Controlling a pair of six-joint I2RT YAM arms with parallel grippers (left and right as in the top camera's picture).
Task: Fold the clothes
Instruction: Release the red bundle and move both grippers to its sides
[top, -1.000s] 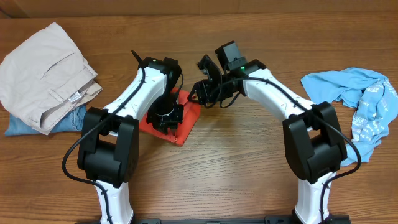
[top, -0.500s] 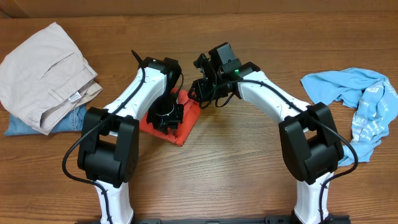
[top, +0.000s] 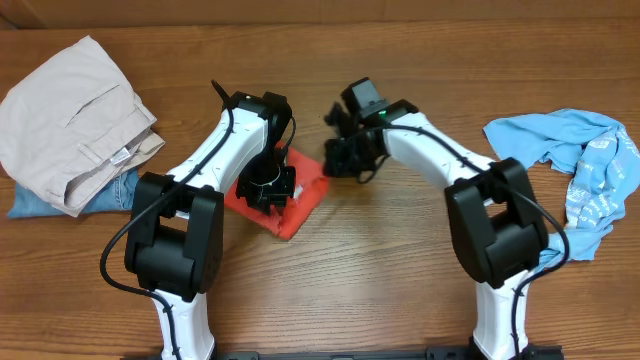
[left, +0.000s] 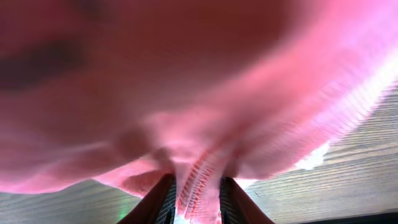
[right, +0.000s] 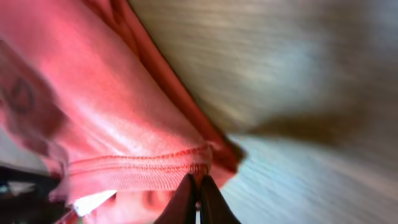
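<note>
The red-orange T-shirt (top: 300, 200) lies as a small folded bundle at the table's middle. My left gripper (top: 268, 188) holds a fold of its left part above the table. In the left wrist view a fold of the red T-shirt (left: 199, 93) runs between the left gripper's (left: 197, 200) dark fingers (left: 163, 200). My right gripper (top: 338, 160) sits at the bundle's upper right edge. In the right wrist view the right gripper (right: 198, 198) is shut, its tips pinching the stitched hem of the red T-shirt (right: 124, 124). The light blue shirt (top: 580, 165) lies crumpled at the far right.
Folded beige trousers (top: 70, 115) rest on denim jeans (top: 40, 200) at the far left. A bare wooden table (top: 400, 290) lies in front of the arms.
My right gripper has closed from open and shifted slightly right and toward the front, onto the red shirt's edge. The bundle's right side has changed shape. The left arm has stayed put.
</note>
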